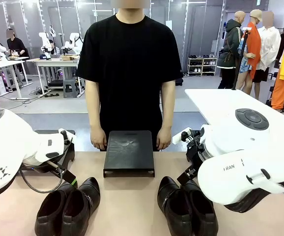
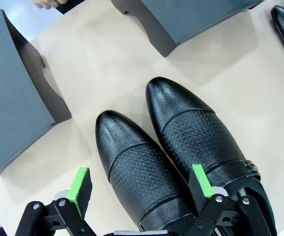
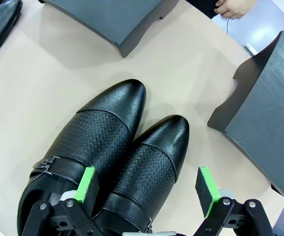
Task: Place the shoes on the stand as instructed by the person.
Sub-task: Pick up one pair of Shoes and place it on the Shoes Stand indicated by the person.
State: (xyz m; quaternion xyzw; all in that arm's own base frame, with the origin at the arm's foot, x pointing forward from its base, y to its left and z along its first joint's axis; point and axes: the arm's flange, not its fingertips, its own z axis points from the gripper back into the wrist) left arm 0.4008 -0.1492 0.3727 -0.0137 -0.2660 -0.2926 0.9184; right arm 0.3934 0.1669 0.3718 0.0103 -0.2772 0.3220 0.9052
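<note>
The two pairs of black, slightly glossy leather dress shoes with pointed toes stand on the beige worktop [image 1: 127,206], none of them on a stand yet. The left pair [image 1: 68,207] lies directly beneath the left jaws, toes pointing away from them. The right pair [image 1: 186,209] lies the same way under the right jaws. Within each pair the shoes press side by side.

Both sets of jaws are spread wide and hold nothing. In the left wrist view one shoe [image 2: 134,167] sits between the green pads [image 2: 80,189], and the far pad hangs over the seam against its partner (the right wrist view shows the mirror of this). Whether any pad touches leather I cannot tell.

Ahead of the toes is a low, dark grey flat-topped stand [image 1: 128,150], and another grey stand [image 2: 14,98] sits off to the outer side of the left jaws. Behind the middle stand is the person in a black T-shirt [image 1: 129,64], hands [image 1: 98,139] resting by its far corners and pointing at nothing.

The grasp looks about to begin. To do it well, the inner pad should slip cleanly down the seam so it catches one shoe and not two, gripping low across the vamp. The destination should wait on the person's sign.
</note>
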